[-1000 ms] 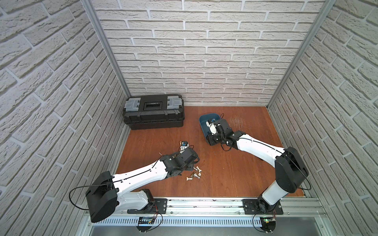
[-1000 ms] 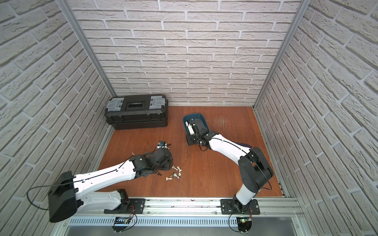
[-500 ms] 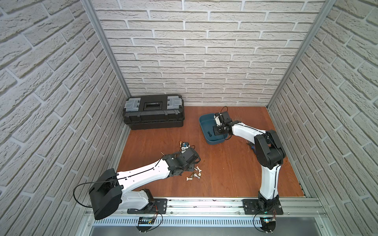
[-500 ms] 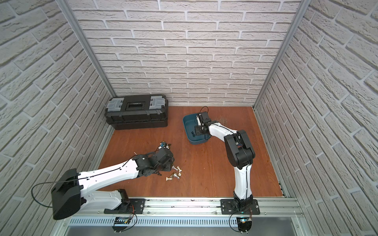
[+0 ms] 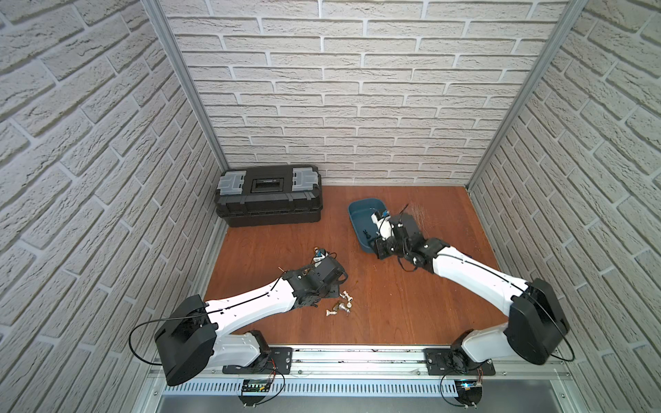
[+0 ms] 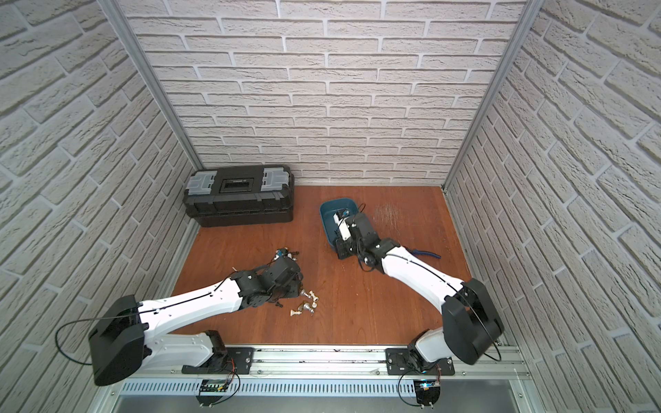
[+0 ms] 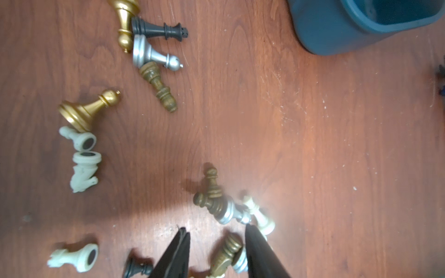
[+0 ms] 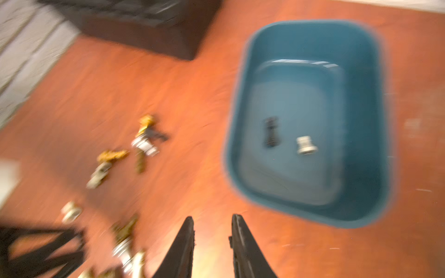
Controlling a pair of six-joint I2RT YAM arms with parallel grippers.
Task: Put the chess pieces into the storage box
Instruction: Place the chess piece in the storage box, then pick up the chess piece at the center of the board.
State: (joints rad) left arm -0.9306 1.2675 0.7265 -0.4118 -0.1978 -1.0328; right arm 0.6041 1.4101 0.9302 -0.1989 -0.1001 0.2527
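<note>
The teal storage box (image 5: 352,211) (image 6: 327,211) stands at the back right of the floor; a black piece (image 8: 271,132) and a white piece (image 8: 306,145) lie in it. Several chess pieces (image 5: 341,305) (image 6: 307,304) lie scattered on the wood by the left arm, with more further back (image 5: 318,252). My left gripper (image 7: 215,227) is low over them, open, with a brown wooden piece (image 7: 226,252) and a silver one lying on the wood below its fingers, touching neither. Off the box's near corner, my right gripper (image 8: 213,216) hovers with its jaws slightly apart and nothing between them.
A black toolbox with grey latches (image 5: 268,200) (image 6: 238,196) sits against the back wall on the left. Blue-handled pliers (image 6: 425,254) lie on the floor behind the right arm. Brick walls close in three sides.
The right arm reached over the box half a second ago and has drawn back to its near corner, the wrist view blurred by motion. The left arm has hardly shifted.
</note>
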